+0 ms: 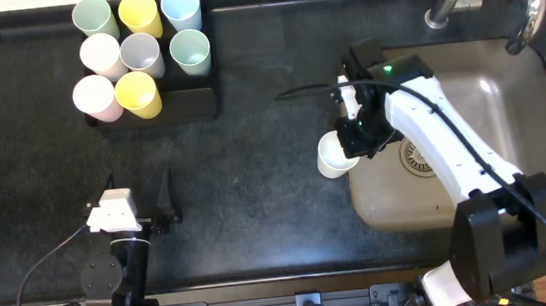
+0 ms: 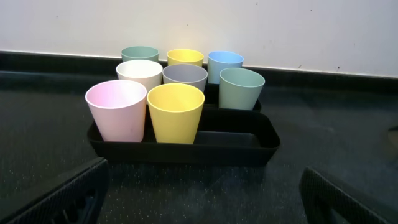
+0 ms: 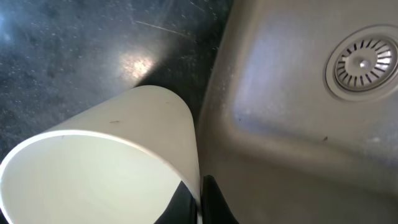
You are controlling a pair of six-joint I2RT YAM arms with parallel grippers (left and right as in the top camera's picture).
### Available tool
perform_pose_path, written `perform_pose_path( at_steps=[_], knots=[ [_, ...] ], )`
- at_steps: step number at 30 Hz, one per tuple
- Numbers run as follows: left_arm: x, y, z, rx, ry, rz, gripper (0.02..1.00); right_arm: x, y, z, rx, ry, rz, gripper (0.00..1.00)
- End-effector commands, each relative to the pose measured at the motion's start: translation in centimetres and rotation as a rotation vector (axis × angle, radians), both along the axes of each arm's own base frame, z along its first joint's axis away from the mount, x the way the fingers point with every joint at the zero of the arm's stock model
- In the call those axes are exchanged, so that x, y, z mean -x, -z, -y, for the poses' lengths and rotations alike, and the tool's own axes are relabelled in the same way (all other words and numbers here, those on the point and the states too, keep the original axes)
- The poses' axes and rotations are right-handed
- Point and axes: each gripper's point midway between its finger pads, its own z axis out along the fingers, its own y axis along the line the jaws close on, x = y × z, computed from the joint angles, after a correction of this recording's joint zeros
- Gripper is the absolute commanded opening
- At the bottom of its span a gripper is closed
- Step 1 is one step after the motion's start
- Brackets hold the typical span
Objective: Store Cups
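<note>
Tray (image 1: 193,102), black, at the far left of the dark surface (image 1: 257,195), holding eight upright cups (image 2: 176,112) in pink, yellow, white, grey, green and blue. White cup (image 1: 334,155), single, tilted, clamped at its rim by the right jaws, held above the left rim of the sink (image 1: 507,80), near the drain (image 3: 362,64). Left jaws spread apart, well above the surface, facing the tray, well apart from it.
</note>
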Motion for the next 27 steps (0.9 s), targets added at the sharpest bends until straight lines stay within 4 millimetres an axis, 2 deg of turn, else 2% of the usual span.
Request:
perform_pose_path(
  at_steps=[1, 3, 6, 7, 9, 12, 13, 14, 15, 19, 27],
  knots=[
    [0.0, 0.0, 0.0, -0.014, 0.005, 0.004, 1.000, -1.1, -3.1, -3.1, -0.078, -0.066, 0.103, 0.045],
    [0.0, 0.0, 0.0, -0.014, 0.005, 0.004, 1.000, -1.9, -5.8, -4.7, -0.124, -0.095, 0.172, 0.042],
    [0.0, 0.0, 0.0, -0.014, 0.005, 0.004, 1.000, -4.0, -11.5, -7.5, -0.196, -0.105, 0.318, 0.042],
    [0.0, 0.0, 0.0, -0.014, 0.005, 0.004, 1.000, -5.3, -15.0, -9.2, -0.242, -0.109, 0.405, 0.042],
    [0.0, 0.0, 0.0, -0.014, 0.005, 0.004, 1.000, -6.7, -18.7, -11.2, -0.292, -0.113, 0.497, 0.040],
    [0.0, 0.0, 0.0, -0.014, 0.005, 0.004, 1.000, -8.3, -22.5, -14.8, -0.363, -0.127, 0.583, 0.040],
    [0.0, 0.0, 0.0, -0.014, 0.005, 0.004, 1.000, -8.6, -22.9, -15.5, -0.376, -0.127, 0.591, 0.042],
    [0.0, 0.0, 0.0, -0.014, 0.005, 0.004, 1.000, -9.1, -23.3, -16.7, -0.391, -0.131, 0.598, 0.042],
    [0.0, 0.0, 0.0, -0.014, 0.005, 0.004, 1.000, -9.9, -23.2, -18.7, -0.410, -0.138, 0.597, 0.045],
    [0.0, 0.0, 0.0, -0.014, 0.005, 0.004, 1.000, -11.2, -20.0, -21.8, -0.383, -0.143, 0.552, 0.045],
    [0.0, 0.0, 0.0, -0.014, 0.005, 0.004, 1.000, -11.8, -12.8, -24.2, -0.280, -0.128, 0.441, 0.042]
  ],
)
